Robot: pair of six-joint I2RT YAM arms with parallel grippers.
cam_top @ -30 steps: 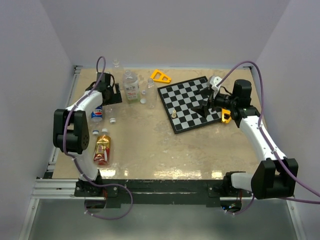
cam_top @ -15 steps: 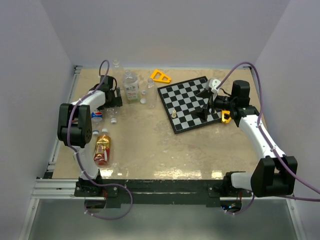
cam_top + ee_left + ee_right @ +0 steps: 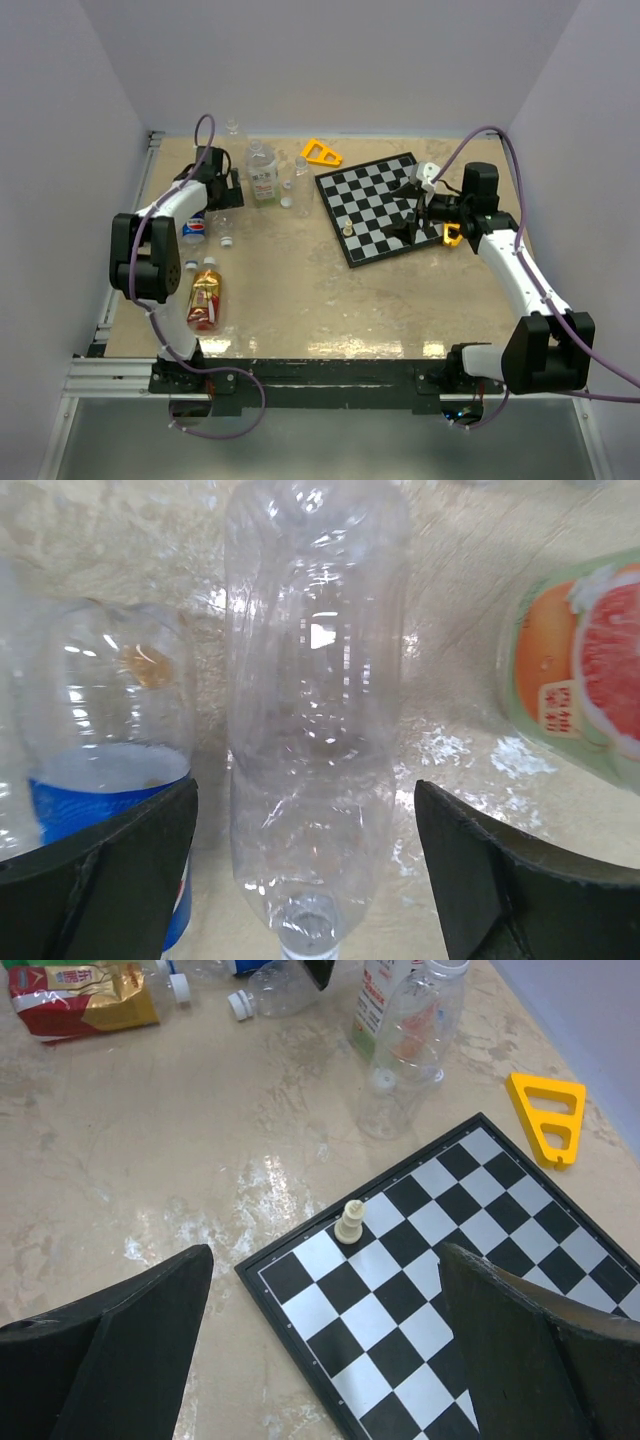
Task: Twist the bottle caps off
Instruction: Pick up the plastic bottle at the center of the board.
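Note:
My left gripper (image 3: 224,198) is open at the back left. In the left wrist view its jaws (image 3: 305,792) stand either side of a clear bottle (image 3: 315,710) lying on the table, neck towards the camera, without touching it. A blue cola-label bottle (image 3: 95,780) lies to its left and a white-green-orange label bottle (image 3: 262,172) stands to its right. Loose white caps (image 3: 286,201) lie near the bottles. A red-yellow label bottle (image 3: 204,298) lies at the front left. My right gripper (image 3: 405,216) is open and empty above the chessboard (image 3: 385,205).
A small cream chess piece (image 3: 349,1223) stands near the chessboard's corner. A yellow triangular frame (image 3: 321,152) lies at the back. Two more clear bottles (image 3: 233,129) stand at the back. White walls close in the table on three sides.
My left arm shifted a little around the clear bottle. My right gripper moved slightly towards the front over the chessboard. Nothing was taken hold of.

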